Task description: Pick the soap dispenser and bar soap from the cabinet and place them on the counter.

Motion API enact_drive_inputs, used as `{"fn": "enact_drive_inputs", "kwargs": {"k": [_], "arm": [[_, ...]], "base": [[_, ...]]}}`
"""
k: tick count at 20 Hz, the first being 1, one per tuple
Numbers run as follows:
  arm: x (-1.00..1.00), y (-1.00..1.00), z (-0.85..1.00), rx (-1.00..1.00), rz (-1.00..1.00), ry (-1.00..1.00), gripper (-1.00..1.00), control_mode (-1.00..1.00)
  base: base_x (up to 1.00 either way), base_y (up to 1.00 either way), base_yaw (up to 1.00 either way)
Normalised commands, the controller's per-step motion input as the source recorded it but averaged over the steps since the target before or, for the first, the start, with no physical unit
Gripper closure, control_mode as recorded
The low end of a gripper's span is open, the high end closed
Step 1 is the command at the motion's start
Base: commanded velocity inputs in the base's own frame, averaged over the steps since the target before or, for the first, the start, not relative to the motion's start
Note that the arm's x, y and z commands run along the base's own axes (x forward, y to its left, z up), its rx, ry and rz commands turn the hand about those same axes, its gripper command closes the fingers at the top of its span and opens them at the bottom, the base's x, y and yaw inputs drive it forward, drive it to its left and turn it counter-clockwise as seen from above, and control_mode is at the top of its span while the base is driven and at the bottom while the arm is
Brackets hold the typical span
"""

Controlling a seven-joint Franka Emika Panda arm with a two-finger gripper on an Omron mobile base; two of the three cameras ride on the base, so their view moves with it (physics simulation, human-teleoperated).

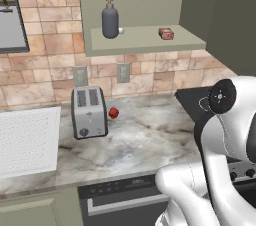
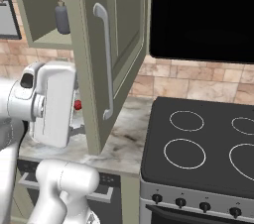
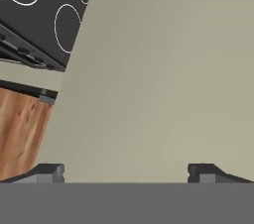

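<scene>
On the cabinet shelf, the soap dispenser stands left of the bar soap. Take its rounded body (probably smooth, slippery), not the thin pump. Your gripper is wide, empty.

In the right base view the bar soap is covered by the open door of the cabinet, and the toaster is hidden behind the arm. The red ball is seen almost whole beside the door edge. The small white object beside the dispenser is too small to be identified.
</scene>
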Motion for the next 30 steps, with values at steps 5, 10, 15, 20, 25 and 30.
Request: {"fn": "enact_drive_inputs", "kwargs": {"k": [5,10,15,20,25,30], "arm": [[0.07,0.08,-0.02,0.00,-0.05,-0.02,-1.00,-1.00],[0.06,0.24,0.09,0.01,-0.10,-0.05,-1.00,-1.00],[0.09,0.38,0.22,0.00,-0.07,-0.06,-1.00,-1.00],[0.12,0.41,0.11,0.04,-0.03,-0.07,-1.00,-1.00],[0.20,0.44,0.00,0.09,0.00,-0.02,-1.00,-1.00],[0.20,0.35,-0.07,0.13,0.05,0.00,-1.00,-1.00]], "base": [[0.00,0.00,0.00],[0.00,0.00,0.00],[0.00,0.00,0.00],[0.00,0.00,0.00],[0.00,0.00,0.00],[0.00,0.00,0.00]]}}
